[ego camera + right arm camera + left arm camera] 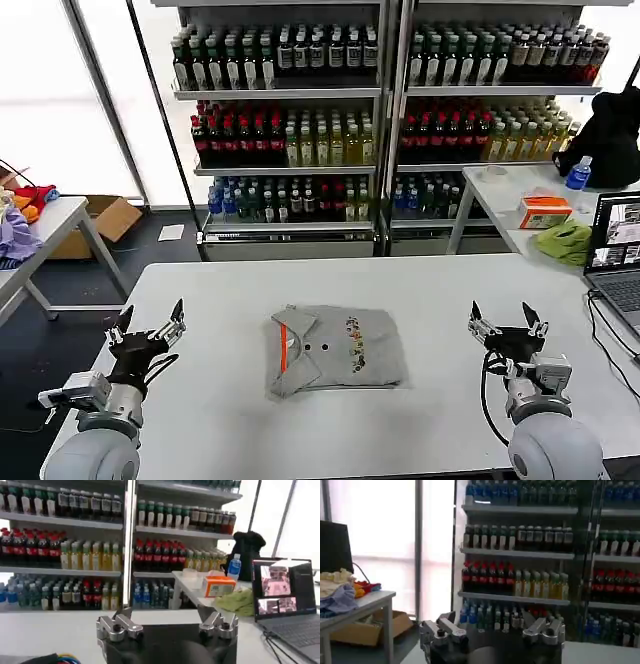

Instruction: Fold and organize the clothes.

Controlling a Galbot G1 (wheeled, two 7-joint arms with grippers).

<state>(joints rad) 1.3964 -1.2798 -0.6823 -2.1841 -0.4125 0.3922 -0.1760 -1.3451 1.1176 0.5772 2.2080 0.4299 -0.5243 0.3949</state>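
A light grey shirt lies folded into a neat rectangle in the middle of the white table, its orange-lined collar and buttons to the left and a small multicoloured print to the right. My left gripper is raised at the table's left side, open and holding nothing, well clear of the shirt. My right gripper is raised at the right side, open and holding nothing too. In the left wrist view the left gripper points at the shelves; in the right wrist view the right gripper does the same.
Shelves of drink bottles stand behind the table. A side table at the right carries a laptop, a lime-green bundle and an orange box. Another table at the left holds a purple cloth heap. A cable trails near the laptop.
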